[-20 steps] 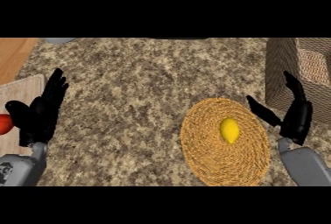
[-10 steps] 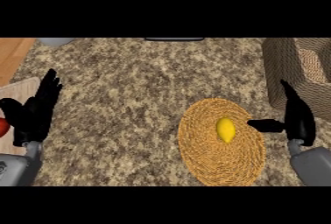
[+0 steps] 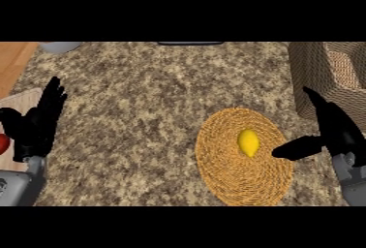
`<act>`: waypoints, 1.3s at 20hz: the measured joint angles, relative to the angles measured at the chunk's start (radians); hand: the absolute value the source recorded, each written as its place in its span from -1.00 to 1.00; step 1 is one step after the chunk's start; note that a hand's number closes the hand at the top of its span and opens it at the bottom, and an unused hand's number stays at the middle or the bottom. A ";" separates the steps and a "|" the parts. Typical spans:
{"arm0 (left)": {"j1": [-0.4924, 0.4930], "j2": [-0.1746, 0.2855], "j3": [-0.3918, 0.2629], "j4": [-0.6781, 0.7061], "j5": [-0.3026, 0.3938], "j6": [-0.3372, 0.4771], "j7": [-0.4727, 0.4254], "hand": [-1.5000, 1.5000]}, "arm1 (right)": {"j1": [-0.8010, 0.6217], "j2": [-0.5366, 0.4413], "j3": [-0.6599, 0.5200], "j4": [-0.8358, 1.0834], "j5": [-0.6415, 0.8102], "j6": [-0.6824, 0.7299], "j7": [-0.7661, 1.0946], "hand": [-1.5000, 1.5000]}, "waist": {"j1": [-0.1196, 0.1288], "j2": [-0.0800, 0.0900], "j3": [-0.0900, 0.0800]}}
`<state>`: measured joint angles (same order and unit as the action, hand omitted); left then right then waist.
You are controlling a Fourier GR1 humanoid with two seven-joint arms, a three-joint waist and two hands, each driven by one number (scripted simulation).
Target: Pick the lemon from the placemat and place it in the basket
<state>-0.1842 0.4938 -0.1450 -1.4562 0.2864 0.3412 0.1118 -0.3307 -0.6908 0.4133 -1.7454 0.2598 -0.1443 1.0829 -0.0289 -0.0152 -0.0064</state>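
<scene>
Speckled granite counter (image 3: 143, 97) is seen bearing a round woven placemat (image 3: 221, 164), at whose centre the smooth oval lemon (image 3: 248, 142) is found just left of the open right hand (image 3: 336, 133), now brought nearer, the wicker basket (image 3: 314, 72) beyond it, the left hand (image 3: 39, 126) rested open.

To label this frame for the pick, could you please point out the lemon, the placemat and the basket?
lemon (image 3: 248, 143), head view, middle of its yellow skin.
placemat (image 3: 236, 181), head view, bare woven part below the lemon.
basket (image 3: 313, 70), head view, its outer woven wall.
</scene>
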 measured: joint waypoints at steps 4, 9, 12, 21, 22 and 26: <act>-0.014 -0.018 0.007 0.012 -0.011 -0.018 -0.005 0.00 | 0.008 0.014 -0.024 -0.104 0.026 0.023 0.052 -1.00 | 0.013 0.007 0.003; -0.021 -0.035 0.022 0.015 -0.025 -0.039 0.004 0.00 | 0.078 0.084 -0.033 -0.144 0.114 0.007 0.042 -1.00 | 0.021 0.012 0.005; -0.019 -0.042 0.030 0.003 -0.036 -0.051 0.014 0.00 | 0.122 0.130 -0.038 -0.145 0.164 -0.004 0.024 -1.00 | 0.024 0.013 0.006; -0.015 -0.101 0.068 0.027 -0.096 -0.081 -0.010 0.00 | 0.200 0.287 -0.061 0.005 0.314 -0.067 -0.122 -1.00 | 0.029 0.015 0.006; -0.019 -0.105 0.071 0.017 -0.102 -0.083 0.005 0.00 | 0.207 0.300 -0.055 -0.005 0.339 -0.066 -0.118 -1.00 | 0.028 0.015 0.007; -0.002 -0.125 0.093 0.011 -0.128 -0.107 0.000 0.00 | 0.221 0.367 -0.059 0.041 0.422 -0.087 -0.150 -1.00 | 0.029 0.015 0.007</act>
<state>-0.1862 0.3693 -0.0523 -1.4455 0.1587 0.2337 0.1117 -0.1099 -0.3242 0.3548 -1.7043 0.6816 -0.2309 0.9333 0.0003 -0.0003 0.0002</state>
